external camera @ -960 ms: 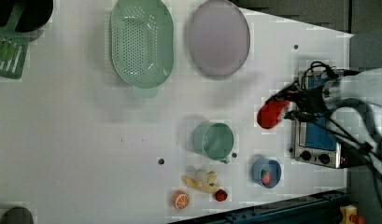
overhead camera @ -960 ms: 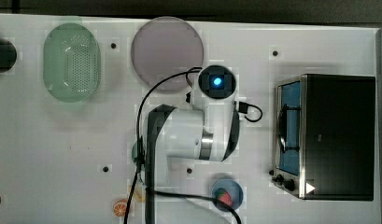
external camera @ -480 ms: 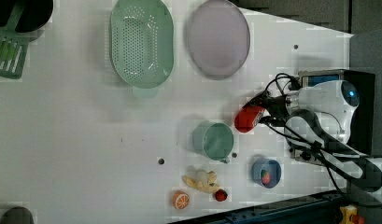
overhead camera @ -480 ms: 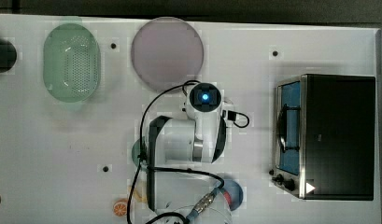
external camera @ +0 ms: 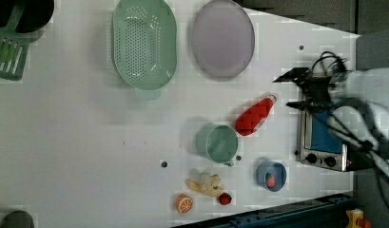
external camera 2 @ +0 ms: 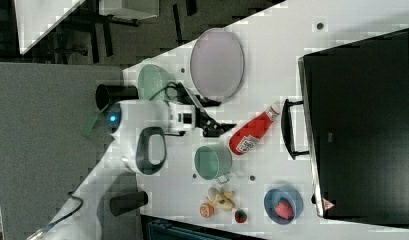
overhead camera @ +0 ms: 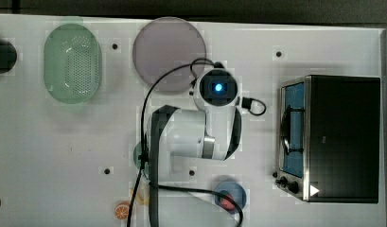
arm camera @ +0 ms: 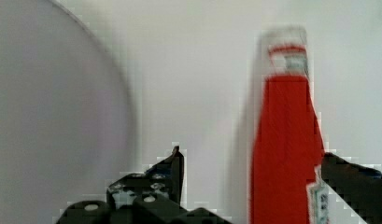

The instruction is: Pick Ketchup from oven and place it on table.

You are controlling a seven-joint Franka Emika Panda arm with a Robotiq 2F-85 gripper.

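Here we see the ketchup (external camera: 255,115) lying on its side on the white surface (external camera: 78,142), out of the oven (external camera: 323,142), with its white cap toward the oven's glass door and its base just beside the green cup (external camera: 217,142). From the right view the bottle (external camera 2: 251,131) rests between the cup (external camera 2: 210,162) and the oven handle (external camera 2: 289,129), below the round lilac plate (external camera 2: 217,62). The claw (arm camera: 254,177) stands spread, both fingers (arm camera: 170,172) well clear above the bottle (arm camera: 284,154). A blue bowl (external camera: 271,175) holds a strawberry.
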